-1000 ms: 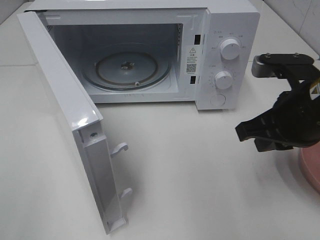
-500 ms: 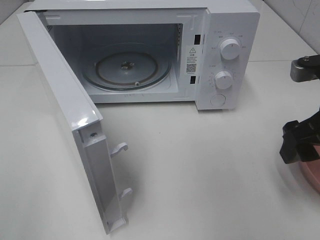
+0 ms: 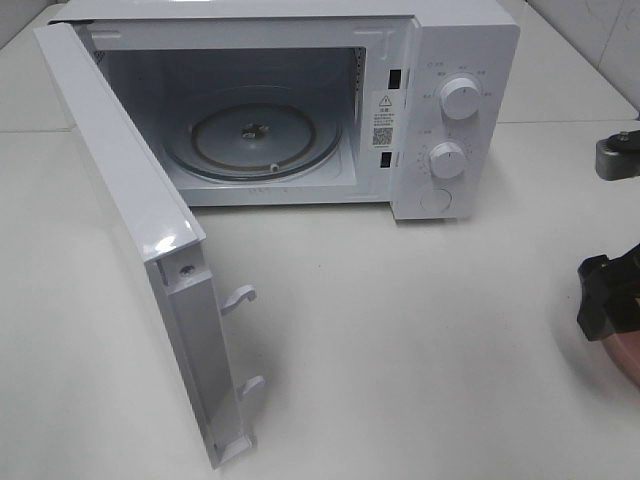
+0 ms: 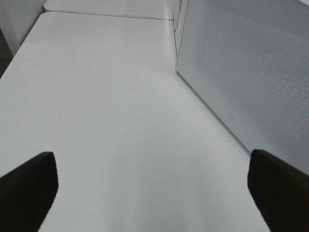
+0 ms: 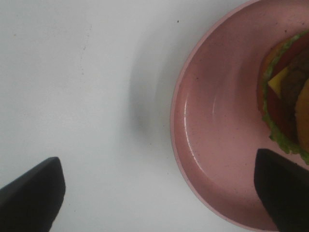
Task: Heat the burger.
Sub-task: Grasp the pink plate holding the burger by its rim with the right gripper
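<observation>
1. Judged step: reaching for the burger (image 5: pixel 289 96). The microwave (image 3: pixel 460 60) is ready, with its door (image 3: pixel 130 220) swung wide and its glass turntable (image 3: pixel 255 135) bare.
2. The burger sits unheld on a round pink plate (image 5: pixel 212 145), on the white surface (image 3: pixel 400 330) well right of the microwave.
3. The right pincer (image 5: pixel 157 193) hangs over the plate's rim, spread wide and empty. The left pincer (image 4: pixel 154 188) is likewise spread, near the door's outer face.
4. The next move calls for centring over the burger, lowering, then closing gently, since stacked layers may slide.
5. The plate is glossy and speckled with a raised rim. Frilly lettuce, a cheese corner, tomato and dark patty show. The door panel is finely dotted.
</observation>
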Available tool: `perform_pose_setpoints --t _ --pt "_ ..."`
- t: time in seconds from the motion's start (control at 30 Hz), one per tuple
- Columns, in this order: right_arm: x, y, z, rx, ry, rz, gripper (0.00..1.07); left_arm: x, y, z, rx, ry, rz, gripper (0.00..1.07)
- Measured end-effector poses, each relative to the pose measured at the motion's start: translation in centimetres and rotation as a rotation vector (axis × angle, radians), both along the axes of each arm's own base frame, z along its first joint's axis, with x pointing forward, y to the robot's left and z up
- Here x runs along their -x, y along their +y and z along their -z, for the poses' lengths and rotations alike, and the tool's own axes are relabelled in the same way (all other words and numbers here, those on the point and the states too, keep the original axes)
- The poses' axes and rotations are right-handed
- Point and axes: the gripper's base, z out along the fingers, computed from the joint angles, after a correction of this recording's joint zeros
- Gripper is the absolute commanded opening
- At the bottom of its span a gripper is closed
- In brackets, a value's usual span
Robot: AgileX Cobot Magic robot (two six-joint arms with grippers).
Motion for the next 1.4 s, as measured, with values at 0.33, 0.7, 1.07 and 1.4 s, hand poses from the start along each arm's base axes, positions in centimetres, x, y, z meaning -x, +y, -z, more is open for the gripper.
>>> perform_pose_setpoints --t 0.33,0.7,1.07,1.4 --pt "-1.8 -0.1 3.1 0.033 0.050 0.000 0.96 0.0 0.0 0.0 0.000 0.000 0.000 1.00" --pt "-3.0 0.2 6.3 0.030 0.109 -0.011 0.92 0.0 0.0 0.0 0.000 0.000 0.000 1.00" --pt "-3.5 0.1 7.9 0.048 0.128 -0.014 0.87 0.0 0.0 0.0 0.000 0.000 0.000 1.00" --pt "-3.7 0.2 8.4 0.050 0.122 -0.021 0.67 0.0 0.0 0.0 -0.001 0.000 0.000 1.00"
